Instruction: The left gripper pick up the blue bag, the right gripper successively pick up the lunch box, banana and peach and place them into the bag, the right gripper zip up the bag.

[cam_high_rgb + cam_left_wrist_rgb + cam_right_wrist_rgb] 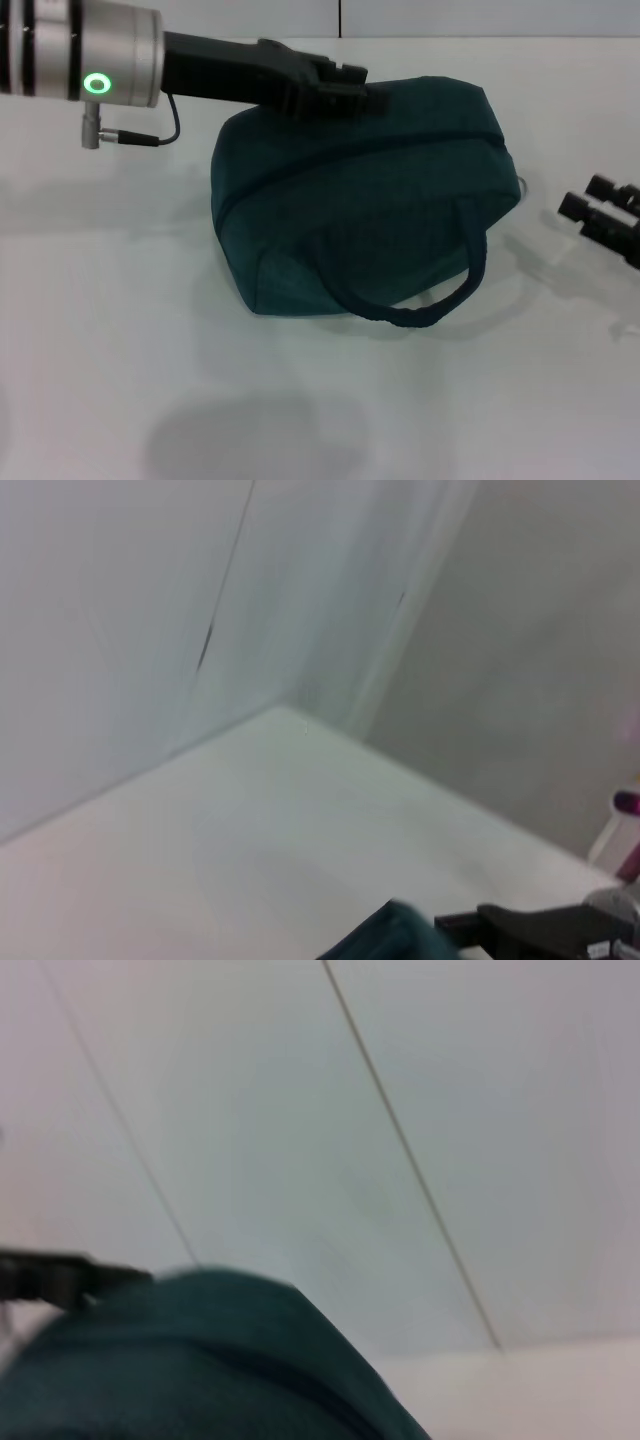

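The blue bag [370, 200] sits mid-table, bulging, with its zipper line running across the top and one handle loop [430, 300] hanging toward me. My left gripper [345, 90] reaches in from the left and is part open at the bag's upper back edge. A corner of the bag [395, 935] and a dark finger [530, 930] show in the left wrist view. My right gripper [588, 197] hovers just off the bag's right side, open with nothing in it. The right wrist view looks over the bag's top [200, 1360]. The lunch box, banana and peach are out of view.
The white table [120, 330] spreads around the bag, and pale wall panels [400, 1110] stand behind it. The left arm's silver wrist with its green ring light [97, 83] spans the upper left.
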You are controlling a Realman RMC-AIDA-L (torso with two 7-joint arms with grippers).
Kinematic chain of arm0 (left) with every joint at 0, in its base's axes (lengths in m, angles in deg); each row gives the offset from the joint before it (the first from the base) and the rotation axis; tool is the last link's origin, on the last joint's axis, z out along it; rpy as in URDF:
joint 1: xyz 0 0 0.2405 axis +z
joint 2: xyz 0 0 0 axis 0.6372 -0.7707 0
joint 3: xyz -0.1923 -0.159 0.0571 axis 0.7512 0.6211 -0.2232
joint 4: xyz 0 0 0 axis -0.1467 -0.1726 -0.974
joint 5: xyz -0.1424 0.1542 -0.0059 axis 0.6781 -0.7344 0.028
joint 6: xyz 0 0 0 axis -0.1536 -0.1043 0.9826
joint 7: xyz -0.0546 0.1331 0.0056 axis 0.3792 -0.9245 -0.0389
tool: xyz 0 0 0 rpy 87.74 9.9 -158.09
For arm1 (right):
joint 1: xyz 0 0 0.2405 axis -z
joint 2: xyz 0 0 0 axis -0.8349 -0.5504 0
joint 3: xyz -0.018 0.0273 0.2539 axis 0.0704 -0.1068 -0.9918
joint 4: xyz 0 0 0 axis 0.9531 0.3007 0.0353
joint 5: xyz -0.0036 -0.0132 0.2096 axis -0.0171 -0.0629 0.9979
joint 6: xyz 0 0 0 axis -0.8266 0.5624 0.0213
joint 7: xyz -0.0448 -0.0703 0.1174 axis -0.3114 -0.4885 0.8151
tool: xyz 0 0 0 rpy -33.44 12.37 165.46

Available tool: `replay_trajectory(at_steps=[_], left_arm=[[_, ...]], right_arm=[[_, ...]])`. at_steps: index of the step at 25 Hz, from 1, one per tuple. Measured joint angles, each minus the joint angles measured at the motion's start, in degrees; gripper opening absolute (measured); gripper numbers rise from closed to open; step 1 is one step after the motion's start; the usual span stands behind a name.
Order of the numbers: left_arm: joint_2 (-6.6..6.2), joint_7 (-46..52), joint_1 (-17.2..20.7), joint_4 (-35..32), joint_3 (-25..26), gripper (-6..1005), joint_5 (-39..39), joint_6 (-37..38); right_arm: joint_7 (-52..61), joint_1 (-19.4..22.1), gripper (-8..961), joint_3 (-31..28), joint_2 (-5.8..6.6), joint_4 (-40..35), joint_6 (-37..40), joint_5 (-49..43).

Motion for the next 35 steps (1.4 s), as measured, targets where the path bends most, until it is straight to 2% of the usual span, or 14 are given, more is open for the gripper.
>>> replay_trajectory(at_steps=[5, 8, 11, 14, 18, 22, 26, 30, 34, 35], left_arm=[[-0.39, -8.4, 5.8, -0.4, 0.0, 485, 11.3, 0.9], [-1.11, -14.4, 9.7, -0.1, 0.0, 487, 17.7, 4.0], [-1.57, -19.0, 13.4, 0.2, 0.0, 490, 22.8, 6.6], [-1.63, -21.9, 16.8, 0.3, 0.0, 494, 25.5, 8.1], [-0.77, -27.7, 20.3, 1.5, 0.1, 634, 25.8, 10.0], [-0.11, -33.0, 22.0, 5.1, 0.1, 737, 25.8, 11.6], [0.47, -38.1, 22.1, 9.5, 0.1, 802, 25.8, 12.7], [0.64, -40.3, 22.1, 11.4, 0.1, 867, 25.8, 13.1], [0.71, -41.9, 22.2, 12.5, 0.1, 881, 25.7, 13.1], [0.71, -42.1, 22.2, 12.6, 0.1, 881, 25.7, 13.2]], right_arm=[[-2.1, 0.1, 590, -3.7, 1.11, -0.1, 12.6, -0.2], [-2.7, -0.4, 648, -5.3, 2.14, -1.3, 20.2, -0.1], [-1.1, -0.5, 707, -5.7, 3.05, -5.5, 23.7, -0.1], [2.8, -0.6, 704, -6.0, 3.85, -11.7, 24.5, -1.7], [8.3, -2.4, 703, -6.0, 4.9, -17.7, 24.4, -5.7], [12.8, -5.7, 705, -6.0, 5.76, -19.3, 23.9, -9.9], [15.9, -8.5, 706, -6.0, 5.73, -19.4, 20.1, -14.3], [16.8, -10.8, 708, -6.0, 4.59, -19.6, 18.0, -18.1], [16.9, -12.3, 886, -6.0, 3.22, -20.1, 17.5, -19.6], [16.9, -12.3, 885, -6.0, 3.22, -20.1, 17.5, -19.6]])
